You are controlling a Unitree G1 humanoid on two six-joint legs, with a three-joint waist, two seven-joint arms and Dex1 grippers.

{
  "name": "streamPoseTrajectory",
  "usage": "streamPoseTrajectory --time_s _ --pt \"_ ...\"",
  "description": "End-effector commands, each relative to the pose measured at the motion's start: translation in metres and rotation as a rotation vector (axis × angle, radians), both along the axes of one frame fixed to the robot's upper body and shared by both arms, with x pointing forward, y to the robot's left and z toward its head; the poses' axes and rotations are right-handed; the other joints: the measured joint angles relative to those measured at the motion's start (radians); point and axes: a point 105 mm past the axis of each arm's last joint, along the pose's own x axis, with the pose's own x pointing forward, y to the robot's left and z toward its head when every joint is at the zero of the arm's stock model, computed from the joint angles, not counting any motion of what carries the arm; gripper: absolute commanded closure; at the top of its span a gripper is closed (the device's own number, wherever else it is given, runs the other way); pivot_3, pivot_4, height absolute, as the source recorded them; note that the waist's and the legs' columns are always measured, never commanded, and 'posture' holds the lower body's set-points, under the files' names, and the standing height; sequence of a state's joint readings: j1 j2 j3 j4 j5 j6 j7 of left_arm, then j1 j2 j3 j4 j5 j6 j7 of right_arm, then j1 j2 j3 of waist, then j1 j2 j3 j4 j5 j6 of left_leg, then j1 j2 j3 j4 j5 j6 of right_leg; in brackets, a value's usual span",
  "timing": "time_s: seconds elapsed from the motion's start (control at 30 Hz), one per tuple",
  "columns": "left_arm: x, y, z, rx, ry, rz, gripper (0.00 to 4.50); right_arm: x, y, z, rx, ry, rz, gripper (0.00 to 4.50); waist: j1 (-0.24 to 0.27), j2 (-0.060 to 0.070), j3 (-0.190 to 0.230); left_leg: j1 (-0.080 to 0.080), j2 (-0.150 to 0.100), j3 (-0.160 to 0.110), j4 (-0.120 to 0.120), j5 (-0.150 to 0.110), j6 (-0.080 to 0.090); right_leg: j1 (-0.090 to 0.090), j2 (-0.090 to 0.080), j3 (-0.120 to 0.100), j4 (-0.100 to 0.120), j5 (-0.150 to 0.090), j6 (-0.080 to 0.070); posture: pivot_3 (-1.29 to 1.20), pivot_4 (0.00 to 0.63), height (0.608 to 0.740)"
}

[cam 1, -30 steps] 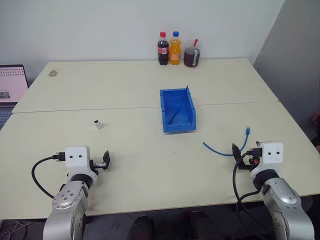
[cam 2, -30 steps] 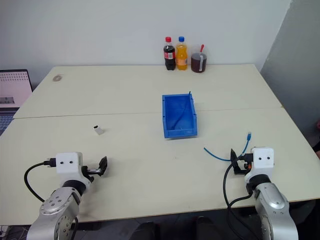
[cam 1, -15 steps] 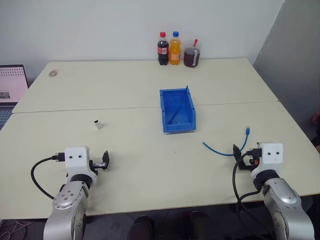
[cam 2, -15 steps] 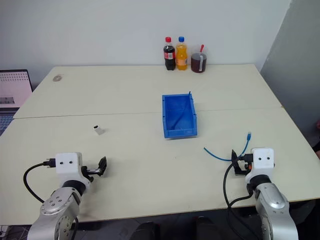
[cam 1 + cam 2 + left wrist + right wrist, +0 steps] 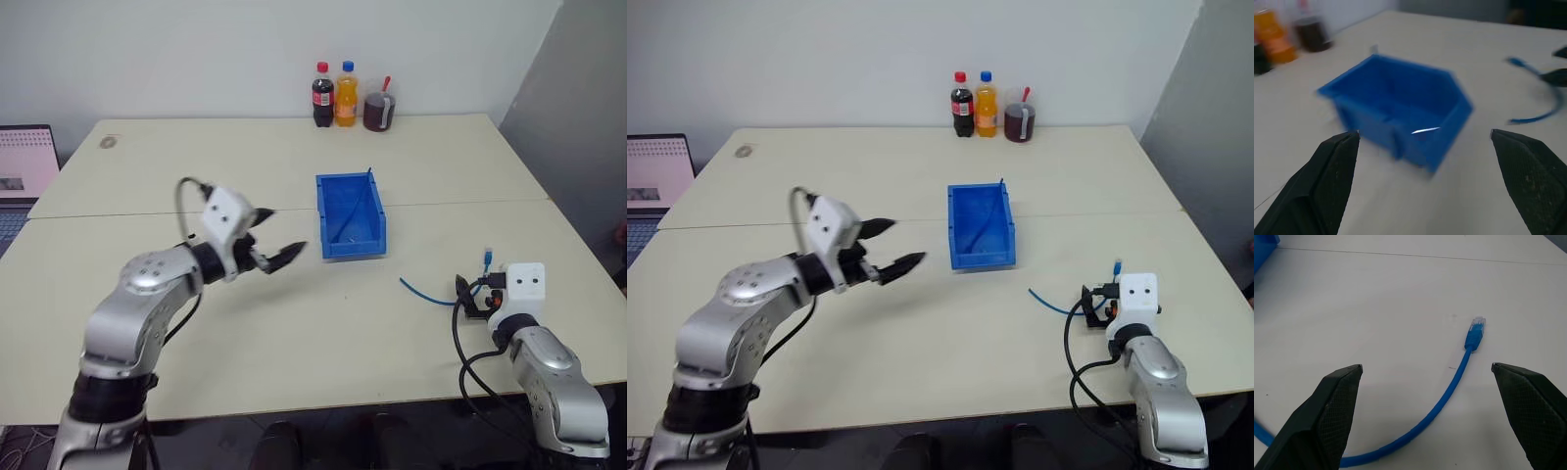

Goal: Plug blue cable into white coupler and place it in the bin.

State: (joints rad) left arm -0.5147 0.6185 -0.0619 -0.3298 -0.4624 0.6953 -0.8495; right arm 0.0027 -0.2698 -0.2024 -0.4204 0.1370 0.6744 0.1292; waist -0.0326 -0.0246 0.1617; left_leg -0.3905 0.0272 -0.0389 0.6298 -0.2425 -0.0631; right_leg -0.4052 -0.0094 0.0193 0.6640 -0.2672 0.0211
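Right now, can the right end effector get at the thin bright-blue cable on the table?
Probably yes: the right end effector is open, the thin bright-blue cable lies loose on the table just ahead of it, and nothing stands between them.

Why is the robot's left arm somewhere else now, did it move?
Yes. The left gripper has swung up off the table's near edge and inward toward the bin, jaws open.

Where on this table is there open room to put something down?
Widest free patch: the near middle of the table, between the left tool and the blue cable. Also free: the far stretch between the bin and the bottles. Tightest by the right tool.
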Motion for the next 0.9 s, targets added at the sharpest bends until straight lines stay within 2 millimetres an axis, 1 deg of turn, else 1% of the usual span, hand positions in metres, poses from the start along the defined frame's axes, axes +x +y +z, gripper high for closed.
streamPoseTrajectory --time_s 0.03,0.1,0.17,0.33,0.4,0.43,0.6,0.63,0.77,0.8,0.9 --pt "-0.009 -0.026 0.004 0.024 0.015 -0.203 0.02 0.006 -0.005 0.002 -0.009 0.012 -0.021 0.0 -0.003 0.0 0.0 0.0 0.0 0.0 0.0 0.0 0.0 0.0 0.0 0.0 0.0 0.0 0.0 0.0 0.15 0.74" --pt "-0.009 -0.038 -0.001 0.068 0.003 -0.278 0.02 0.01 -0.012 -0.002 0.007 0.035 -0.065 0.0 -0.002 0.001 0.0 0.0 0.001 0.0 0.0 0.0 0.001 0.0 0.001 0.0 0.0 -0.001 -0.001 0.0 0.15 0.74" --pt "-0.008 -0.044 -0.004 0.084 0.002 -0.32 0.02 0.014 -0.015 -0.005 0.029 0.055 -0.093 0.0 -0.002 0.001 0.001 0.0 0.001 -0.001 0.0 0.0 0.001 0.0 0.002 0.0 0.001 -0.001 -0.001 0.0 0.15 0.74" --pt "0.001 -0.042 -0.012 0.106 -0.017 -0.31 0.02 0.025 -0.017 -0.007 0.049 0.066 -0.116 0.0 -0.002 0.001 0.001 0.001 0.002 -0.001 0.0 0.0 0.001 0.0 0.003 0.001 0.002 -0.001 -0.001 0.0 0.15 0.74" --pt "0.001 -0.039 -0.014 0.109 -0.016 -0.308 0.0 0.026 -0.02 -0.01 0.064 0.072 -0.135 0.37 0.0 0.001 0.001 0.001 0.002 -0.001 0.0 0.0 0.001 0.0 0.003 0.0 0.002 -0.001 -0.001 0.0 0.15 0.74" --pt "0.001 -0.038 -0.015 0.111 -0.016 -0.308 0.0 0.025 -0.021 -0.011 0.07 0.075 -0.141 0.47 0.001 0.001 0.001 0.001 0.002 -0.001 0.0 0.0 0.001 0.0 0.003 0.0 0.002 -0.001 -0.001 0.0 0.15 0.74" --pt "0.001 -0.034 -0.017 0.116 -0.021 -0.285 0.0 0.025 -0.021 -0.017 0.034 0.083 -0.138 1.73 0.002 0.001 0.001 0.0 0.002 -0.001 0.0 0.0 0.001 0.0 0.002 0.001 0.001 -0.001 -0.001 0.0 0.15 0.74" --pt "0.001 -0.034 -0.017 0.114 -0.021 -0.281 0.0 0.025 -0.021 -0.018 0.027 0.087 -0.139 2.04 0.003 0.001 0.001 0.0 0.002 -0.001 0.0 0.0 0.001 0.0 0.002 0.0 0.001 -0.001 -0.001 0.0 0.15 0.74" --pt "-0.002 -0.034 -0.017 0.106 -0.02 -0.278 0.0 0.025 -0.028 -0.026 0.023 0.106 -0.178 3.12 0.004 0.001 0.001 0.0 0.002 -0.001 0.001 0.0 0.001 0.0 0.002 0.0 0.002 -0.001 -0.001 0.0 0.15 0.74" --pt "-0.003 -0.034 -0.018 0.106 -0.019 -0.279 0.0 0.025 -0.031 -0.027 0.023 0.111 -0.188 3.28 0.004 0.001 0.0 0.0 0.002 -0.001 0.001 0.0 0.001 0.0 0.002 0.0 0.002 -0.001 -0.001 0.0 0.15 0.74" --pt "-0.004 -0.033 -0.019 0.106 -0.016 -0.279 0.0 0.025 -0.034 -0.029 0.02 0.115 -0.196 4.14 0.006 0.001 0.0 0.001 0.001 -0.001 0.001 0.0 0.001 0.001 0.002 0.0 0.002 -0.001 -0.001 0.0 0.15 0.74"
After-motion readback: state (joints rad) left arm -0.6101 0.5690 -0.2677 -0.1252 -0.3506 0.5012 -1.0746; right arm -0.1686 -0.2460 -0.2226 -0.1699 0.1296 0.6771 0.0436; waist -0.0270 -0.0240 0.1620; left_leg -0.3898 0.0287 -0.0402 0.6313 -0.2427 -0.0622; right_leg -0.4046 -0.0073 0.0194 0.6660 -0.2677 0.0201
